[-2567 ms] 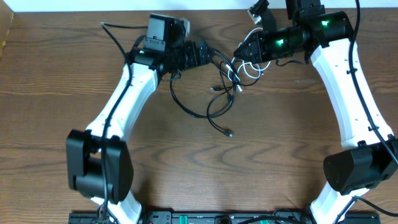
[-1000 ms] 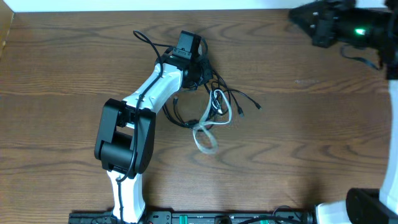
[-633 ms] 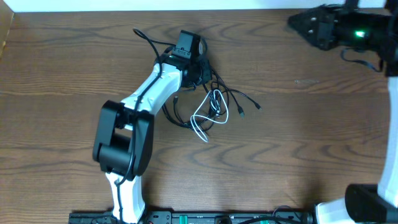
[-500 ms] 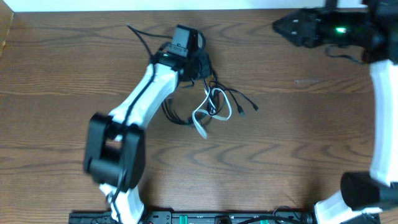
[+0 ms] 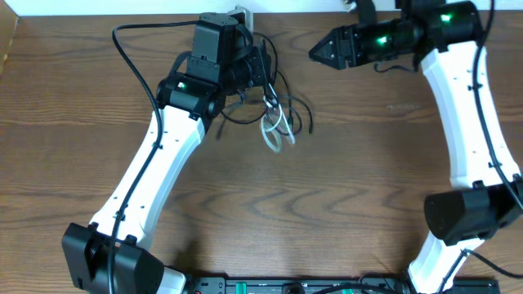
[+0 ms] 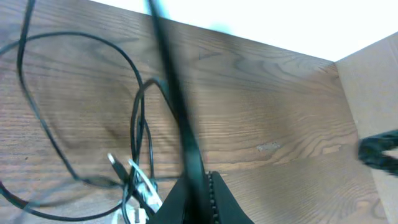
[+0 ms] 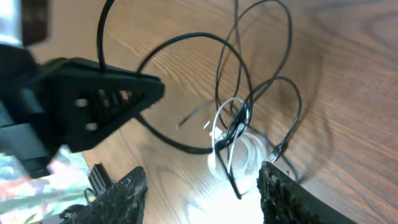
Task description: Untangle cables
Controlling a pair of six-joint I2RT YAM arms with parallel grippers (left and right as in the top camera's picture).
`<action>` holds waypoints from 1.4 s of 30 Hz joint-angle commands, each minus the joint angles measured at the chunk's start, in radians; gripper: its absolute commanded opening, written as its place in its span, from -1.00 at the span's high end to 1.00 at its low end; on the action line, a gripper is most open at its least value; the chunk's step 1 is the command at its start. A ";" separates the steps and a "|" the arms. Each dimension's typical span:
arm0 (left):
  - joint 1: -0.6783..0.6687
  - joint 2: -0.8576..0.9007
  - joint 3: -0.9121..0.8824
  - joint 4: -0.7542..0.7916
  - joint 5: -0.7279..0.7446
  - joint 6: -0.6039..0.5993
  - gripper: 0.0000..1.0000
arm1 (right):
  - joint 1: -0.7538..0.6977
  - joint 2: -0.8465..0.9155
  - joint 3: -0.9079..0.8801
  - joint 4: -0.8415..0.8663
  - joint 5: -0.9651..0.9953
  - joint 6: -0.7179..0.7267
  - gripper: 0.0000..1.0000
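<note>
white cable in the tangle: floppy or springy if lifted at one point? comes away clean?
Probably floppy: the white cable lies in loose, uneven loops, so it should sag from one grip. Likely light, since it is thin. It probably won't come away clean: in the right wrist view its loops cross the black cables, so they may drag along.
</note>
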 commanded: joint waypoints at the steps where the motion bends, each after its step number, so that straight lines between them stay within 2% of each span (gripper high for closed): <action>1: 0.023 -0.009 0.017 -0.003 0.005 0.015 0.85 | 0.026 0.054 0.005 -0.004 0.013 -0.023 -0.07; 14: 0.052 -0.008 0.017 -0.039 0.005 0.013 0.85 | 0.127 0.167 0.004 -0.034 0.044 -0.043 -0.05; 24: 0.052 -0.008 0.017 -0.070 0.005 0.013 0.85 | 0.214 0.297 0.004 0.060 0.042 0.085 -0.03; 29: 0.052 -0.008 0.017 -0.070 0.005 0.013 0.85 | 0.251 0.360 0.004 0.109 0.037 0.104 -0.01; 31: 0.052 -0.008 0.017 -0.071 0.005 0.013 0.85 | 0.260 0.384 0.004 0.121 0.037 0.117 0.08; 33: 0.052 -0.008 0.017 -0.072 0.005 0.013 0.85 | 0.261 0.398 0.004 0.126 0.037 0.117 0.43; 34: 0.052 -0.008 0.017 -0.074 0.005 0.013 0.85 | 0.260 0.398 0.004 0.126 0.038 0.117 0.73; 35: 0.052 -0.008 0.017 -0.074 0.005 0.013 0.85 | 0.256 0.398 0.004 0.127 0.045 0.122 0.90; 36: 0.052 -0.008 0.017 -0.075 0.005 0.013 0.85 | 0.251 0.397 0.005 0.132 0.052 0.129 0.98; 42: 0.052 -0.008 0.017 -0.089 -0.046 0.013 0.85 | 0.184 0.329 0.006 0.156 0.051 0.135 0.98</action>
